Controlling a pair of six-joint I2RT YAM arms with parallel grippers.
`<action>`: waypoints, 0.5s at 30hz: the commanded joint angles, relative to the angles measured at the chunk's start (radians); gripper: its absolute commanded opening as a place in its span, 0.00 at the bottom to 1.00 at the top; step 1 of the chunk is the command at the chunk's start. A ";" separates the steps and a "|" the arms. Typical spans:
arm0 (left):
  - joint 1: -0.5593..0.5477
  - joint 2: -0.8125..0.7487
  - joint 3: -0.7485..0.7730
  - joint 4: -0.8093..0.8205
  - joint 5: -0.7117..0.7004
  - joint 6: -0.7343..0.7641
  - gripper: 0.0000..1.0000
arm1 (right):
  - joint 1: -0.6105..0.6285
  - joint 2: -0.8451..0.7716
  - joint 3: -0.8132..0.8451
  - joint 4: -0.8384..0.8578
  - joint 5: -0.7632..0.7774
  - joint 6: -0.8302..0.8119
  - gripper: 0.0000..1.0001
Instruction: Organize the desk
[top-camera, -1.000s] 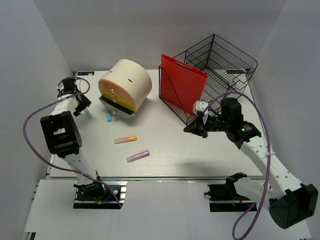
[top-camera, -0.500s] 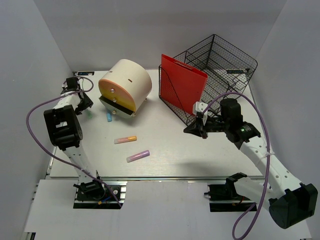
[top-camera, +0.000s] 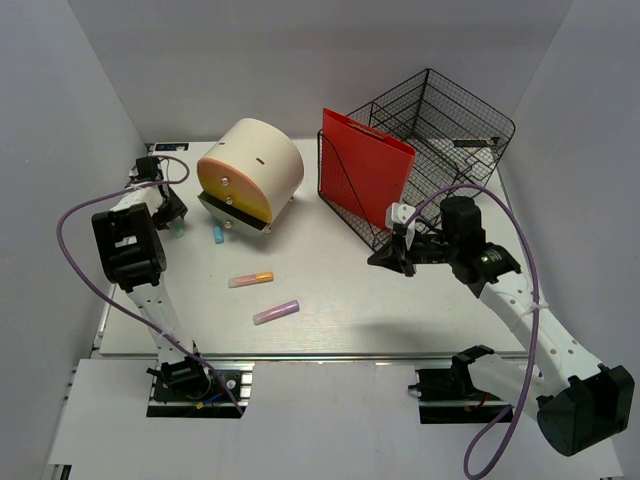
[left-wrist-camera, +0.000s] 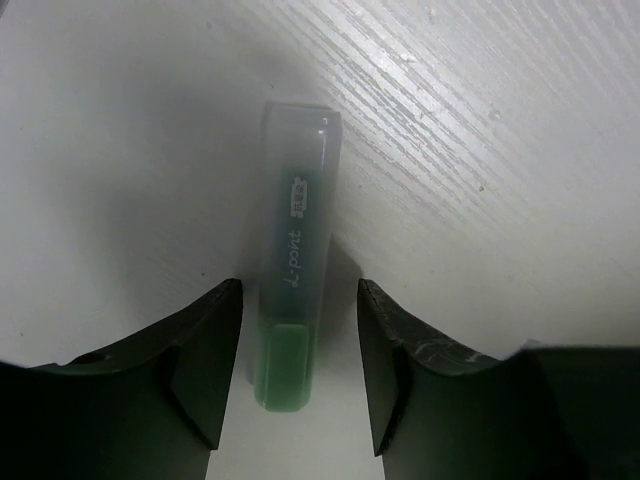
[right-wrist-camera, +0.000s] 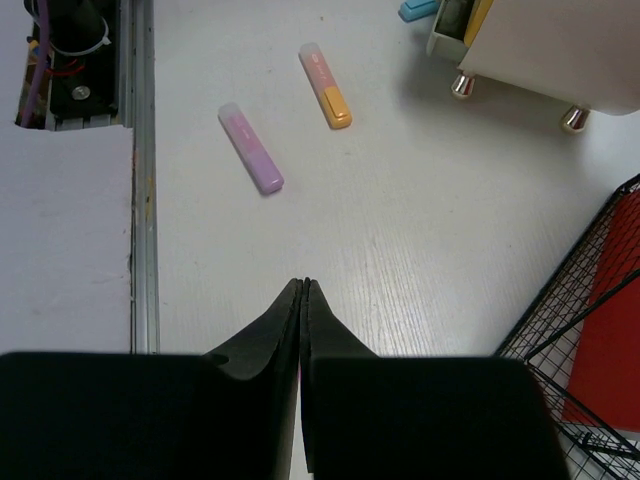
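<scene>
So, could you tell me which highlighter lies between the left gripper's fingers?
The green highlighter, straddled by the open left gripper; the blue highlighter, orange highlighter and purple highlighter lie elsewhere.

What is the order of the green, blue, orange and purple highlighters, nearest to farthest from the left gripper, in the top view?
1. Green highlighter, inside the open left gripper.
2. Blue highlighter, just right of it.
3. Orange highlighter, toward the middle.
4. Purple highlighter, lowest in the picture.

Orange highlighter (top-camera: 250, 279) near purple highlighter (top-camera: 276, 312); red folder (top-camera: 365, 172) in wire basket (top-camera: 452, 108).
</scene>
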 joint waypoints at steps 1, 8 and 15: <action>-0.003 -0.008 0.038 0.010 0.015 0.011 0.59 | 0.002 0.004 -0.003 0.025 -0.011 -0.011 0.03; 0.006 -0.002 -0.001 0.041 0.035 0.011 0.53 | -0.011 0.006 -0.004 0.025 -0.021 -0.011 0.03; 0.006 -0.031 -0.022 0.030 0.058 0.026 0.32 | -0.023 0.001 -0.006 0.028 -0.022 -0.011 0.03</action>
